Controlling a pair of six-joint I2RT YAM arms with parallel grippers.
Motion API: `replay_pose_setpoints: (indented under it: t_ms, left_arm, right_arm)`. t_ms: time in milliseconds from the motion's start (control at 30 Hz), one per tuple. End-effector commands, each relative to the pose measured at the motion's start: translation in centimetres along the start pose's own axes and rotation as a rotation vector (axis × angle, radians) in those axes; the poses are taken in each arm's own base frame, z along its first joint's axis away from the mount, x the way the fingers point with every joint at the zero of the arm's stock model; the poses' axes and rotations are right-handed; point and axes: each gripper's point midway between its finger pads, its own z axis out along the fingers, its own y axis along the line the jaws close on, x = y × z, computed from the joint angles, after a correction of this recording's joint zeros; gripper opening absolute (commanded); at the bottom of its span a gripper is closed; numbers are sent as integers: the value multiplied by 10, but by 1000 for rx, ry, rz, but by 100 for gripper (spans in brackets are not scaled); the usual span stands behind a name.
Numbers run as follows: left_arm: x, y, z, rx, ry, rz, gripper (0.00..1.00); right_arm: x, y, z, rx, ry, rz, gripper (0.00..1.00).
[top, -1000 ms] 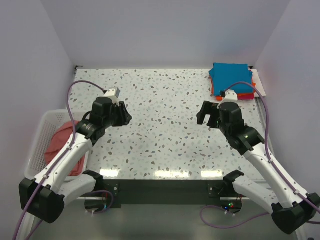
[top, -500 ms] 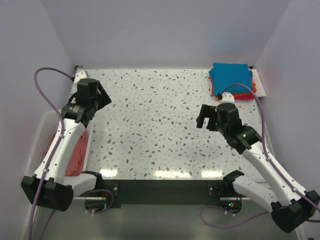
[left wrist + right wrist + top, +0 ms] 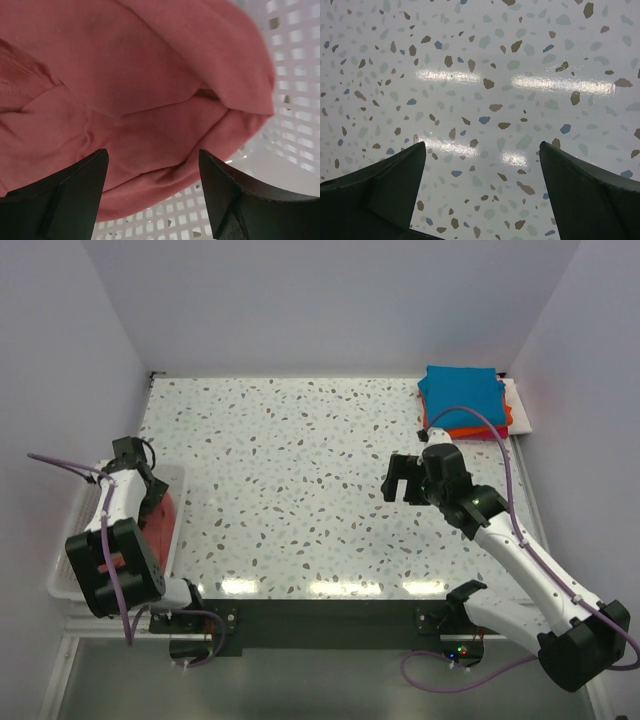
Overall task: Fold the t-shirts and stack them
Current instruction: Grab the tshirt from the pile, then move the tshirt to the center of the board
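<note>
A crumpled dusty-red t-shirt (image 3: 130, 95) lies in the white mesh basket (image 3: 295, 100); in the top view the shirt (image 3: 160, 520) shows at the table's left edge. My left gripper (image 3: 152, 165) is open, its jaws wide apart just above the shirt's lower fold, holding nothing; in the top view it (image 3: 128, 455) hangs over the basket. A folded teal-blue shirt (image 3: 462, 395) lies on an orange one (image 3: 480, 430) at the far right corner. My right gripper (image 3: 482, 160) is open and empty above bare tabletop; in the top view it (image 3: 400, 478) is right of centre. A magenta shirt shows under the orange one.
The basket (image 3: 75, 540) stands on the table's left side against the left wall. The speckled tabletop (image 3: 300, 470) stretches between the arms. White walls close in the back and both sides.
My left arm has swung from over the table's left part out and down over the basket, above the red shirt. My right gripper has shifted slightly left.
</note>
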Motion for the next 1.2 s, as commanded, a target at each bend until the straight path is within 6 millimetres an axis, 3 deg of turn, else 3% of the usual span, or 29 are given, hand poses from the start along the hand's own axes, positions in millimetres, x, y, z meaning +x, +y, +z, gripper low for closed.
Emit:
replay_pose_setpoints:
  t_ms: [0, 167, 233, 267, 433, 567, 667, 733, 767, 833, 867, 933, 967, 1000, 1033, 1100, 1133, 1167]
  left_arm:
    - [5, -4, 26, -33, 3, -79, 77]
    - [23, -6, 43, -46, 68, -63, 71]
    - [25, -5, 43, -44, 73, -47, 58]
    - [22, -6, 42, -37, 66, -47, 45]
    - [-4, -15, 12, 57, -7, -29, 2]
    - [-37, -25, -31, 174, -106, -17, 0]
    - [-66, -35, -78, 311, -210, -10, 0]
    - [-90, -39, -119, 419, -313, -19, 0]
    - [-97, -45, -144, 512, -348, -15, 0]
    - [-107, -52, -175, 607, -390, -14, 0]
    - [-115, -65, -205, 721, -409, -4, 0]
    - [-120, -79, -237, 837, -428, 16, 0]
    - [-128, -89, -275, 947, -462, 33, 0]
    - [-125, -101, -295, 1010, -466, 65, 0]
    - [-137, -104, -336, 1087, -533, 67, 0]
    - [-141, -116, -373, 1150, -573, 93, 0]
    - [-143, -117, -416, 1242, -612, 102, 0]
    - [-141, -127, -429, 1299, -599, 137, 0]
  right_arm:
    - [0, 9, 3, -54, 0, -11, 99]
    - [0, 10, 2, -58, -2, -12, 99]
    - [0, 10, 0, -61, -5, -11, 99]
    - [1, 10, 0, -62, -3, -12, 99]
    - [1, 12, -1, -79, -8, -9, 99]
    - [-1, 17, -1, -101, -8, -9, 99]
    - [-5, 22, -2, -123, -15, -10, 99]
    - [-8, 26, -3, -140, -22, -8, 99]
    - [-12, 29, -4, -150, -32, -6, 99]
    - [-12, 36, -5, -187, -25, -4, 99]
    - [-14, 39, -6, -200, -27, -2, 99]
    - [-19, 44, -8, -220, -30, -3, 99]
    - [-20, 46, -10, -228, -31, -3, 99]
    - [-22, 48, -11, -236, -34, -4, 99]
    - [-25, 48, -13, -239, -45, -6, 99]
    - [-29, 50, -16, -245, -61, -4, 99]
    - [-32, 50, -18, -245, -74, -3, 99]
    - [-33, 50, -20, -245, -81, -3, 99]
